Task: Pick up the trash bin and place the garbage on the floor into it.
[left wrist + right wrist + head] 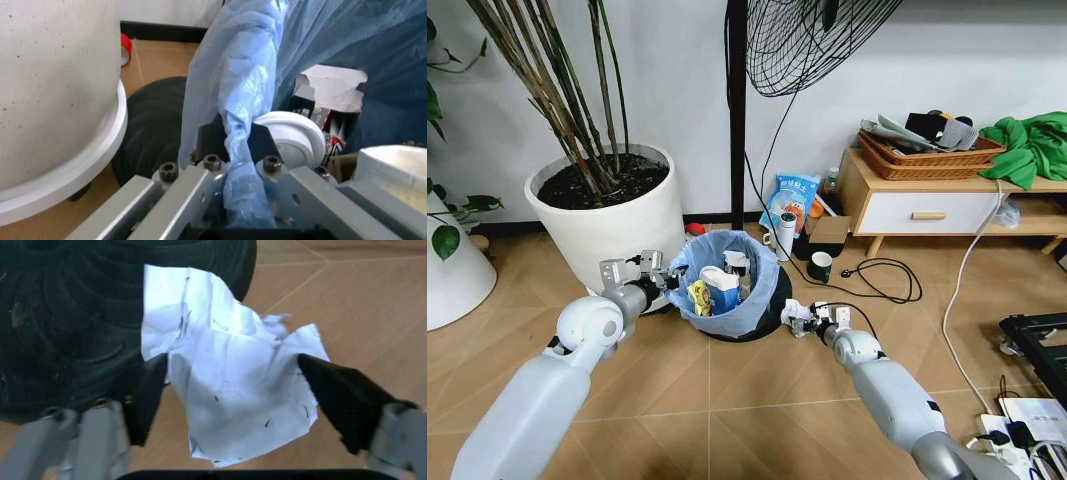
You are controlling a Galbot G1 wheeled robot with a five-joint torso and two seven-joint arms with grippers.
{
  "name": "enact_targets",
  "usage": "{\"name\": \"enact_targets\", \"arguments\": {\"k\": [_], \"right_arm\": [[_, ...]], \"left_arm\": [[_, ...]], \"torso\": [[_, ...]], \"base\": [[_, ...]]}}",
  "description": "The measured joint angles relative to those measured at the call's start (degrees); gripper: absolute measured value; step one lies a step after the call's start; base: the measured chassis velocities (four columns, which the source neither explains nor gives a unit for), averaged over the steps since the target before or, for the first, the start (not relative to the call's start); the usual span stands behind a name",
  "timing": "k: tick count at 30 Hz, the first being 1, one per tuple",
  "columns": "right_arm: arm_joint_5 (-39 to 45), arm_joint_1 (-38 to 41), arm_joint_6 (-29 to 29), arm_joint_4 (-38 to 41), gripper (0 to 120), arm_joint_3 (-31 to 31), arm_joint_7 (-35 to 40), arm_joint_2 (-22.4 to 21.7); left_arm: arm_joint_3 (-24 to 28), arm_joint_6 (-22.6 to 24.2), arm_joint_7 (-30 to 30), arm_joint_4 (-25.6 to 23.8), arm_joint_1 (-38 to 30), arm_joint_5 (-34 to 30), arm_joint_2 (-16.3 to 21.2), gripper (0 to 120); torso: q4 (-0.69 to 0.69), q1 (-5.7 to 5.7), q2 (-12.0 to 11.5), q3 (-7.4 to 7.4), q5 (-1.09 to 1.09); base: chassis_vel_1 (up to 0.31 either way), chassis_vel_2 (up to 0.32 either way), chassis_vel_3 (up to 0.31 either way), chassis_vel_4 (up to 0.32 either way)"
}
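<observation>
The trash bin (727, 285), lined with a light blue bag, stands over a black round fan base (767, 312) on the floor (727, 400). Inside it lie a blue-white carton (720, 290), a yellow scrap (699, 297) and a white cup (290, 137). My left gripper (653, 271) is shut on the bin's bagged rim (233, 110) on the side facing the plant pot. My right gripper (811, 319) sits low at the bin's right, open, its fingers either side of a crumpled white paper (233, 390) lying on the floor.
A large white plant pot (612, 215) stands close behind my left gripper. The fan pole (737, 110) rises behind the bin. A red scrap (695, 229) lies behind the bin's left edge; a blue packet (792, 200), dark cup (820, 266), cables (887, 275) and a low wooden cabinet (917, 200) lie right.
</observation>
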Motion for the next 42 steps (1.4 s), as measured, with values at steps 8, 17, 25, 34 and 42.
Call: {"name": "enact_targets", "arguments": {"k": [8,17,25,34,42], "right_arm": [[-0.6,-0.3,0.6,-1.1,37,0.3,-0.6,0.3],[-0.8,-1.2,0.7,-0.5,4,0.5,-0.5,0.3],[-0.8,-2.5,0.8,1.7,0,1.3,0.3,-0.3],[0.7,-5.5,0.0,8.4,0,3.0,1.2,-2.7],[3.8,-8.9,-2.0,21.3,0,6.0,2.6,-6.4]], "left_arm": [[-0.1,-0.1,0.1,0.0,-0.1,0.0,0.0,0],[-0.2,-0.3,0.1,-0.1,0.0,0.1,0.3,0],[-0.4,-0.5,0.2,-0.3,0.3,0.1,0.3,0],[-0.5,-0.6,0.2,-0.7,0.4,0.2,0.4,0],[-0.7,-0.6,0.1,-1.1,1.4,0.6,0.5,0]], "torso": [[0.00,0.00,0.0,0.00,0.01],[0.00,0.00,0.0,0.00,0.01],[0.00,0.00,0.0,0.00,0.00],[-0.01,0.00,0.0,0.00,0.02],[-0.01,0.00,0.0,0.00,0.00]], "base": [[0.000,0.000,0.000,0.000],[0.000,0.000,0.000,0.000],[0.000,0.000,0.000,0.000],[0.000,0.000,0.000,0.000],[0.000,0.000,0.000,0.000]]}}
